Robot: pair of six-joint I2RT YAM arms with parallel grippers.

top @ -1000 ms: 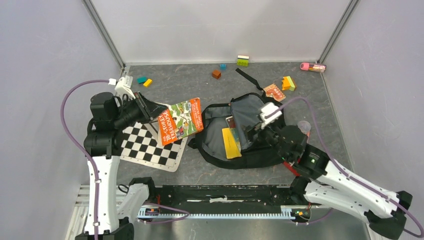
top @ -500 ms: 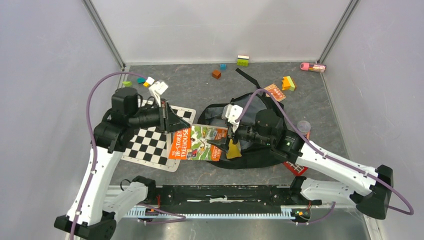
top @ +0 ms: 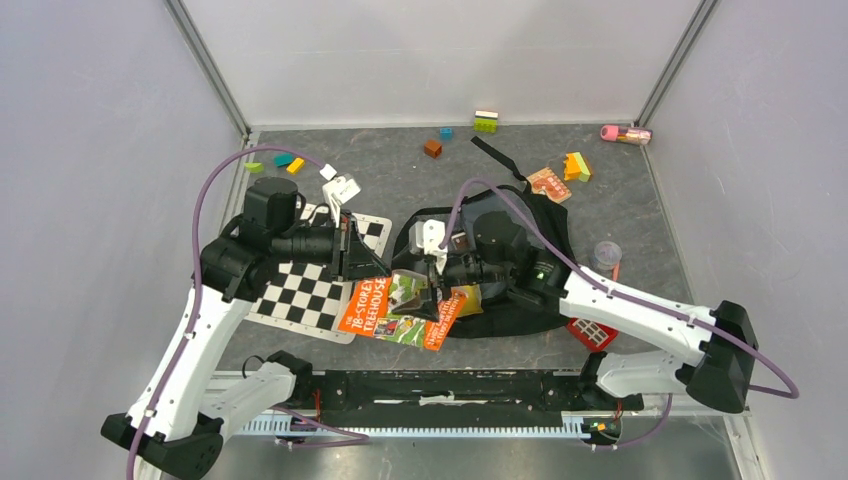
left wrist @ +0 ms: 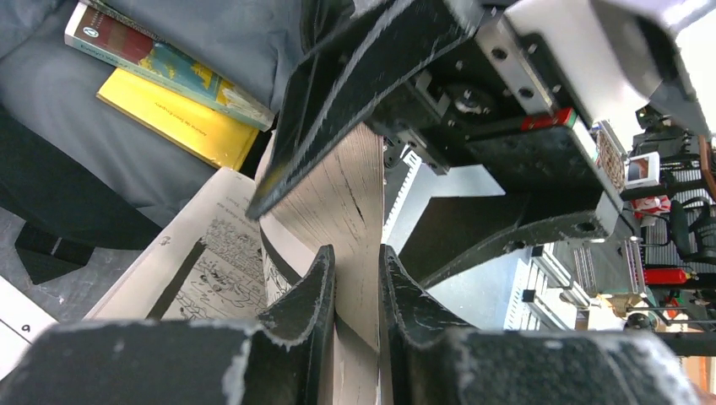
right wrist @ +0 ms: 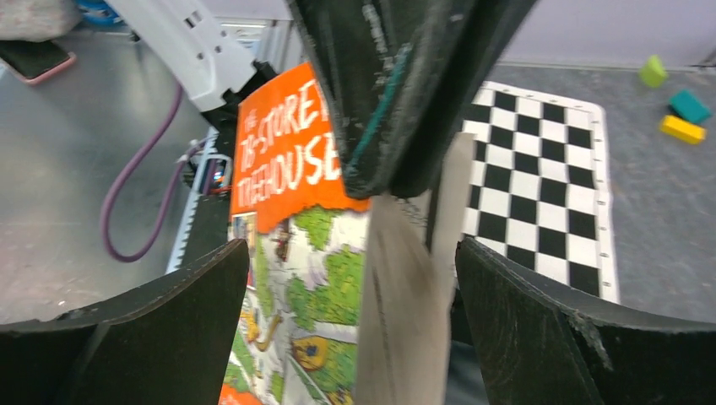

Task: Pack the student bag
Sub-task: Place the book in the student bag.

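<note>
Three small blocks (top: 283, 161) lie on the counter (top: 400, 180) well to the left of the student bag (top: 545, 222) and beyond it, not yet packed. A chessboard (top: 300, 290) lies flat just left of the bag, also outside it. Over the board's bag-side edge, the left gripper (left wrist: 355, 257) is pinched nearly closed on the page block of the orange-covered book (top: 385, 310), holding it at the bag's left rim with the cover hanging open. The right gripper (right wrist: 355, 245) reaches out from over the bag toward the same book. Its jaws stand as wide as they go, one on each side of the pages, and they grip nothing. Inside the bag, on the grey lining, a yellow book (left wrist: 173, 122) and a colourful paperback (left wrist: 160, 61) already lie stacked.

Beyond the bag sit a brown block (top: 432, 147), a blue one (top: 445, 132) and a green-and-white one (top: 486, 121). To its right are orange and yellow blocks (top: 577, 166) and, far off in the corner, a pink item (top: 625, 134).

Packing looks to be partly done. Two books are in and a third is at the opening, while the board and the scattered small pieces are left. The bag lies open directly under and behind the right gripper, and just to the right of the left gripper.
</note>
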